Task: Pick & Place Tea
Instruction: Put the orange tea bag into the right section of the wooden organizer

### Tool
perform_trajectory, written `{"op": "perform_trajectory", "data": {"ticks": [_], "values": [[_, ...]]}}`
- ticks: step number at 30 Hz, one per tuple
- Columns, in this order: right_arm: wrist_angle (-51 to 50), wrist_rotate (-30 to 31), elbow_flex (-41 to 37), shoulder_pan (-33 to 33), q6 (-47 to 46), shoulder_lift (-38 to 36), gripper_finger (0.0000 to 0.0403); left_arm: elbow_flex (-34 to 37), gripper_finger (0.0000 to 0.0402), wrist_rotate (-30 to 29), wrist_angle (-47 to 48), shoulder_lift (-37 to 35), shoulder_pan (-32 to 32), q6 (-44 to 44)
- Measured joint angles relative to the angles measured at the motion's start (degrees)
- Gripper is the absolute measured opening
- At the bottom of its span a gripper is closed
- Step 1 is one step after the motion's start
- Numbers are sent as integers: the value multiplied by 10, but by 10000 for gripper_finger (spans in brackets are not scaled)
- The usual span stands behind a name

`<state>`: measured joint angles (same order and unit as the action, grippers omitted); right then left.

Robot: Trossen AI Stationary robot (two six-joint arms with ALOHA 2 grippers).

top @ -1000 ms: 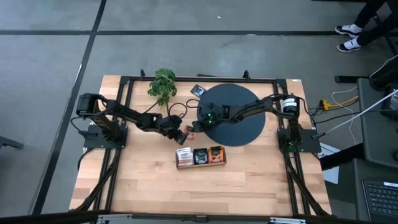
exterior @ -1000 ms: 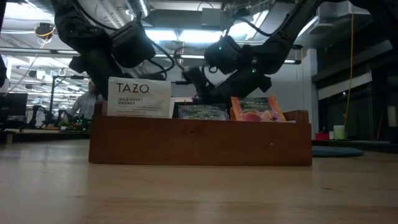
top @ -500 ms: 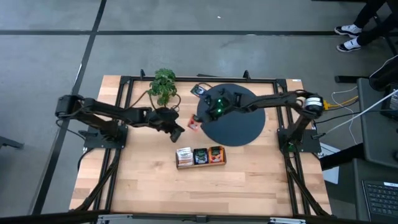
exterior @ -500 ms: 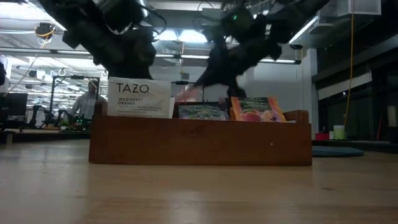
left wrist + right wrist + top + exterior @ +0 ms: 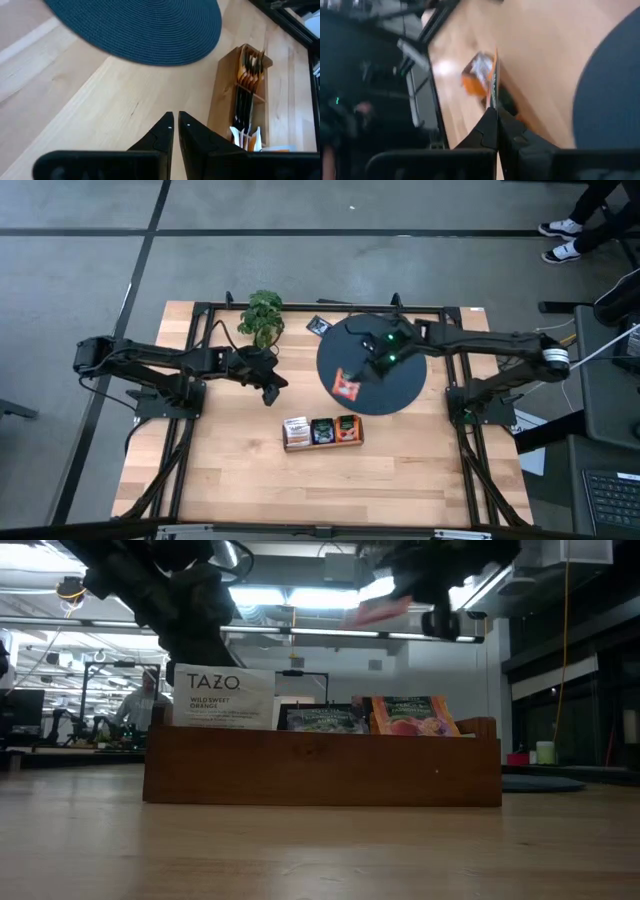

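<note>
Grey concrete floor surrounds the pale wooden worktop (image 5: 250,470), which carries a dark round mat (image 5: 400,385), a small green plant (image 5: 262,312), and a wooden rack (image 5: 322,442) already holding upright tea packets in its slots. The right pincer (image 5: 362,372) hangs above the mat with its fingers pressed together on one orange-red tea packet (image 5: 346,384), which is lifted clear of the surface; the low view shows it up high, well above the rack. The packet looks light, thin and floppy, a paper or foil envelope that would crease if squeezed hard and could slide out of smooth fingers, so a firm nip on one edge, as here, seems the sensible hold. Seen from above, its flat face is turned mostly upward and a corner points toward the rack; being square, it has no real long axis, and from the right wrist it appears edge-on, in line with the fingers. One more dark packet (image 5: 317,325) lies on the worktop just beyond the mat. The left pincer (image 5: 270,388) waits beside the plant, fingers nearly together and holding nothing.
</note>
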<state>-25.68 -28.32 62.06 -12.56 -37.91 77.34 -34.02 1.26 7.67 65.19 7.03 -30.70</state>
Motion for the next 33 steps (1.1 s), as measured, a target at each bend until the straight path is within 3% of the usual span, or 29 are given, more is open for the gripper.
{"op": "perform_trajectory", "data": {"ticks": [7, 16, 33], "values": [[-42, 17, 0, 79, 77, -25, 1, 0, 24, 0, 1, 0, 0, 0], [-46, 130, -1, 173, 148, -4, 1, 0, 24, -1, 1, 0, 0, -1], [-43, 168, -1, 212, 263, 117, 1, 0, 24, -2, -1, 0, 0, -17]]}}
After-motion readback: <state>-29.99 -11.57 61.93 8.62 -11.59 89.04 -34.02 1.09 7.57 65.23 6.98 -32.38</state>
